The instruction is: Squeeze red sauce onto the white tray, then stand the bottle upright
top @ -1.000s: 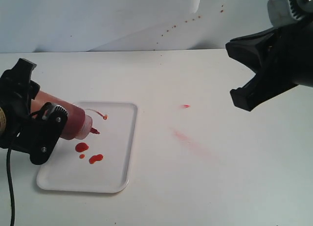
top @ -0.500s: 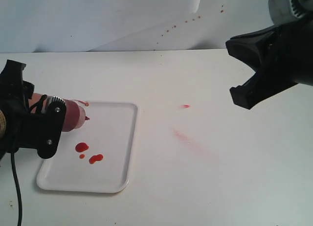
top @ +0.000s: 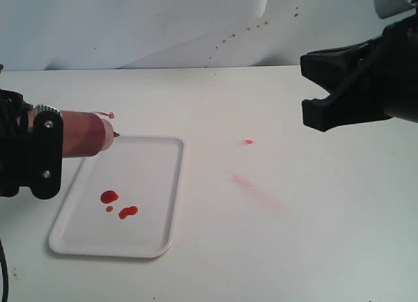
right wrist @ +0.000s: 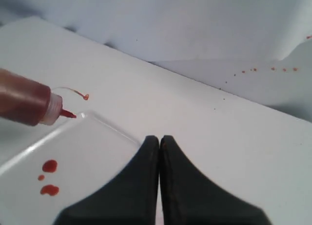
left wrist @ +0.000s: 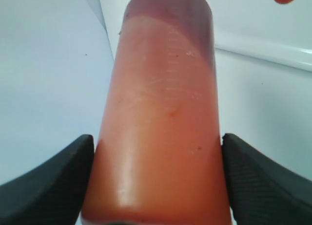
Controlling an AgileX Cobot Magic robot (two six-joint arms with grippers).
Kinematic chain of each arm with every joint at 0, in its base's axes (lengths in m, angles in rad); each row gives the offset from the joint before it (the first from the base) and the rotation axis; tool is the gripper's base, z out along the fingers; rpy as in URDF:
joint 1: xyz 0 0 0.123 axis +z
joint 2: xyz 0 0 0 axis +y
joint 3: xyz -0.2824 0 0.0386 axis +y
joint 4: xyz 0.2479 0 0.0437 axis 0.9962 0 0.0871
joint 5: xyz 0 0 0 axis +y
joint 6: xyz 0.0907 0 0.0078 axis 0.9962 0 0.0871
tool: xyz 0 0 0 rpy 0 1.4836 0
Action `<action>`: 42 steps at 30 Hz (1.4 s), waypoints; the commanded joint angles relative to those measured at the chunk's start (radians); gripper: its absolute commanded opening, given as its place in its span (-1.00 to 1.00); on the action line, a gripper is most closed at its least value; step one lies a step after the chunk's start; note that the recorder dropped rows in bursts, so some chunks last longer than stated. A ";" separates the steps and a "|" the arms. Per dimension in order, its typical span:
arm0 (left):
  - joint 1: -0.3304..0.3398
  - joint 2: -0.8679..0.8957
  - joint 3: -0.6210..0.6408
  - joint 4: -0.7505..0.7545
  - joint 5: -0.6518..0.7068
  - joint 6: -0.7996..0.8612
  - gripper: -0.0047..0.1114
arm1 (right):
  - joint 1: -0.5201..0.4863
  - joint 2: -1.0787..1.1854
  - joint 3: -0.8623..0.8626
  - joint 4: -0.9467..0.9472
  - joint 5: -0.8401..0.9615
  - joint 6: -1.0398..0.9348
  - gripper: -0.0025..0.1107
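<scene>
Bottle (top: 83,133) is held level, nozzle toward 3 o'clock, its tip at the 11 o'clock corner of the tray (top: 160,184). Left gripper (left wrist: 157,157) pinches the bottle's body from both sides. Three blobs of sauce (top: 109,197) lie near the tray's middle. Right gripper (right wrist: 160,142), fingers pressed together, hangs well apart at the tray's 2 o'clock. A pink smear (top: 243,181) marks the table at the tray's 3 o'clock.
</scene>
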 commanded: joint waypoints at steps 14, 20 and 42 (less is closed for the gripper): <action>-0.003 -0.062 -0.004 -0.028 -0.057 -0.020 -0.92 | 0.068 -0.001 0.189 0.336 -0.242 0.311 -0.53; -0.003 -0.062 -0.004 -0.028 -0.080 -0.020 -0.92 | 0.125 0.207 0.189 0.336 -0.253 0.504 0.69; -0.003 -0.062 -0.004 -0.015 -0.080 -0.016 -0.92 | 0.230 1.149 -0.221 -0.787 -1.360 2.088 0.37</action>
